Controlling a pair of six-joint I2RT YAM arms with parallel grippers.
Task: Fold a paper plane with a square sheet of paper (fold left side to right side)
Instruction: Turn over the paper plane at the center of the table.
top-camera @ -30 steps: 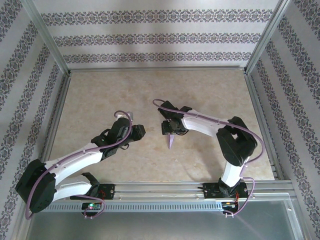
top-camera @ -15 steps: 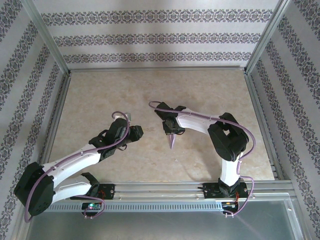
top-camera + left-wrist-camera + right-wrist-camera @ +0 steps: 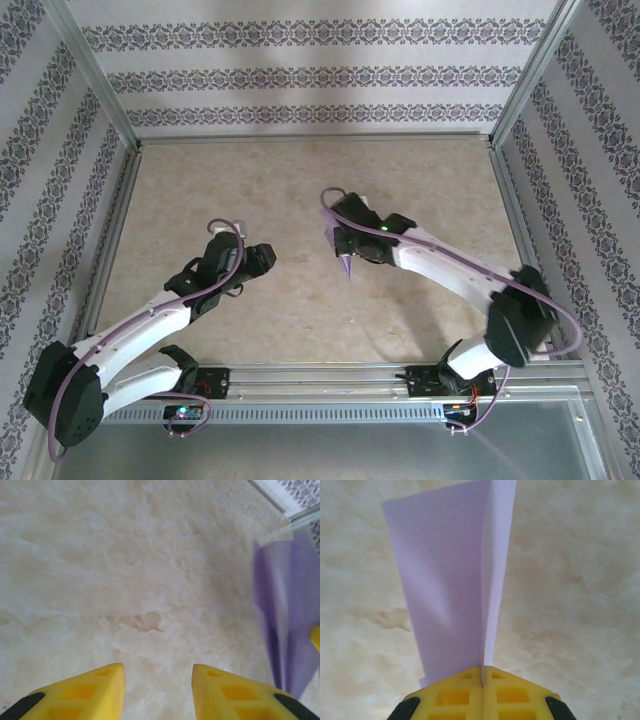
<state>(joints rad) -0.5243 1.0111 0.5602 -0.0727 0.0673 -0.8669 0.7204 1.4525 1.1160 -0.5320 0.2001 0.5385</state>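
Note:
The lavender paper plane (image 3: pixel 344 262) hangs over the middle of the table, a narrow dart with its tip pointing toward the near edge. My right gripper (image 3: pixel 343 238) is shut on its folded keel. In the right wrist view the plane (image 3: pixel 455 575) spreads upward from the closed yellow fingertips (image 3: pixel 482 672), one wing broad on the left, the other thin on the right. My left gripper (image 3: pixel 262 257) hovers left of the plane, apart from it. Its yellow fingers (image 3: pixel 95 692) stand open over bare table, and the blurred plane (image 3: pixel 287 615) shows at the right edge.
The beige marbled table (image 3: pixel 200 190) is framed by aluminium rails (image 3: pixel 320 138) and patterned walls. Both arm bases sit on the near rail (image 3: pixel 320 380). Purple cables loop over both arms.
My right arm has stretched out, its elbow dropping to the right, and the plane has shifted slightly right and away. My left gripper has drifted a little left and farther from the plane.

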